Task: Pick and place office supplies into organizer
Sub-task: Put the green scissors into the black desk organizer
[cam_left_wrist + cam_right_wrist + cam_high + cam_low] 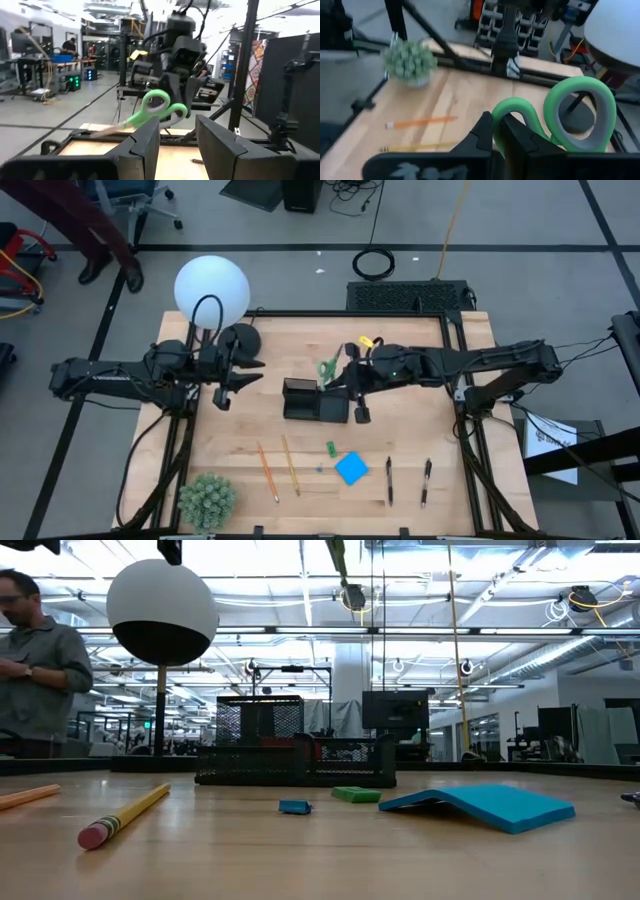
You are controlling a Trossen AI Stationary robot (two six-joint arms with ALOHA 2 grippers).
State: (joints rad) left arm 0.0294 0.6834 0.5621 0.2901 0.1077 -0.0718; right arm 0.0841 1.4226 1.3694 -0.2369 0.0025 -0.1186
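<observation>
The green-handled scissors [328,368] hang in my right gripper [340,378], which is shut on them above the far edge of the black organizer [311,401]. The left wrist view shows the scissors [159,108] in the air. My left gripper [232,389] is open and hovers left of the organizer, touching nothing. Lying flat on the near part of the table are two pencils [268,471] [290,465], the green piece [330,448], the blue pad [351,468] and two dark pens [389,480] [426,482]. My right gripper pinches the scissors between its two fingers [492,136] at the green handle, on the smaller loop [512,107]. It comes mostly from the side, pointing slightly down. The scissors are lifted clear and tilted, with the blades [107,131] slanting down and away from the handle.
The white globe lamp [211,288] with its round black base [240,340] stands at the far left corner, close behind my left arm. The spiky green plant [207,500] sits at the near left corner. A person [35,670] stands beyond the table's far edge.
</observation>
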